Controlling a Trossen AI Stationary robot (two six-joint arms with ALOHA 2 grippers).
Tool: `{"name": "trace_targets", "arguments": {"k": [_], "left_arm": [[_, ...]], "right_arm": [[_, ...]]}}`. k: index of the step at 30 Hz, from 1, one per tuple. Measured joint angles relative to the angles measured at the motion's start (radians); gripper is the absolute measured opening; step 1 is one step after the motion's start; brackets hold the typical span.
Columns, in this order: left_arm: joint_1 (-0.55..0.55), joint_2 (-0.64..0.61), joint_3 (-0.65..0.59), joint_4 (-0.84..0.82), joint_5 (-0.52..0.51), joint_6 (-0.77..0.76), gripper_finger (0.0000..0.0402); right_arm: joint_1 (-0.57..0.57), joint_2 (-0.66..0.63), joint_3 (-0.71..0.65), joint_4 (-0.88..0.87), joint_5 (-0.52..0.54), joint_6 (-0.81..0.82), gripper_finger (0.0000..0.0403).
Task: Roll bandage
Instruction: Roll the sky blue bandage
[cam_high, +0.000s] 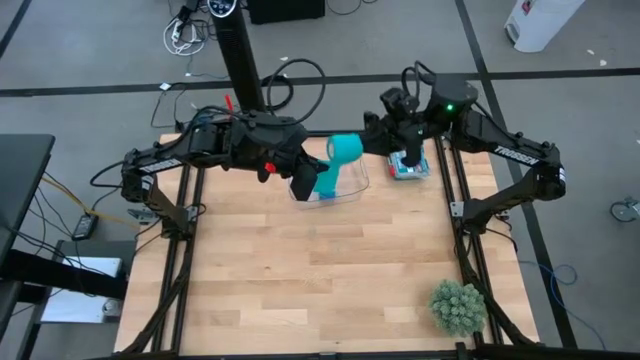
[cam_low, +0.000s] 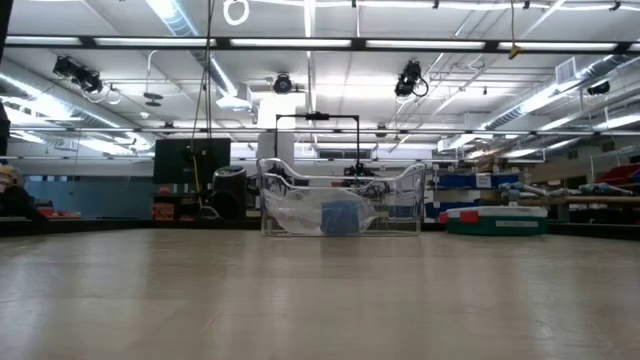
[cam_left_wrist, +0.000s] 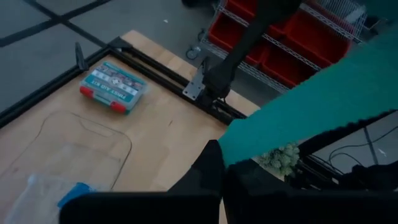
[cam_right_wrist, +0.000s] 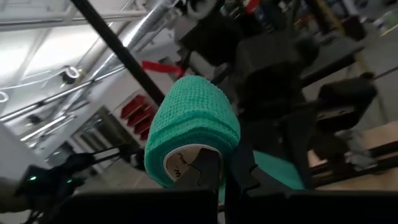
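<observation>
Two grippers meet above the far middle of the wooden worktop (cam_high: 320, 260), seen from above. The left gripper (cam_high: 303, 183) hangs over a clear plastic container (cam_high: 345, 188), and the teal bandage (cam_high: 338, 160) runs as a strip up from it to a rolled end at the right gripper (cam_high: 372, 140). A small case with red clips (cam_high: 409, 166) lies under the right arm, and a green spiky plant ball (cam_high: 458, 306) sits at the near right corner.

From worktop height, the case and the clear container (cam_low: 342, 205) show, the latter standing far back with a blue roll (cam_low: 340, 218) and crumpled plastic inside; neither gripper nor the bandage appears here.

In the left wrist view, the left gripper (cam_left_wrist: 224, 167) is pressed together, pinching the flat bandage (cam_left_wrist: 311, 99) strip, which stretches away from its tips. Below lie the case (cam_left_wrist: 115, 87), the container's rim (cam_left_wrist: 87, 134), the blue roll (cam_left_wrist: 74, 193) and the plant ball (cam_left_wrist: 280, 158).

In the right wrist view, the right gripper (cam_right_wrist: 224, 168) is pressed together on the bandage (cam_right_wrist: 193, 127) roll, gripping at the edge of its white core, with the coil sitting directly above the tips and the left arm just behind.
</observation>
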Motion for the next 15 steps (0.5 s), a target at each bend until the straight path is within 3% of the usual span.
{"name": "trace_targets", "arguments": {"k": [15], "left_arm": [[0.001, 0.000, 0.000, 0.108, -0.022, 0.073, 0.0007]], "right_arm": [[0.080, 0.010, 0.000, -0.154, -0.038, -0.028, 0.0000]]}}
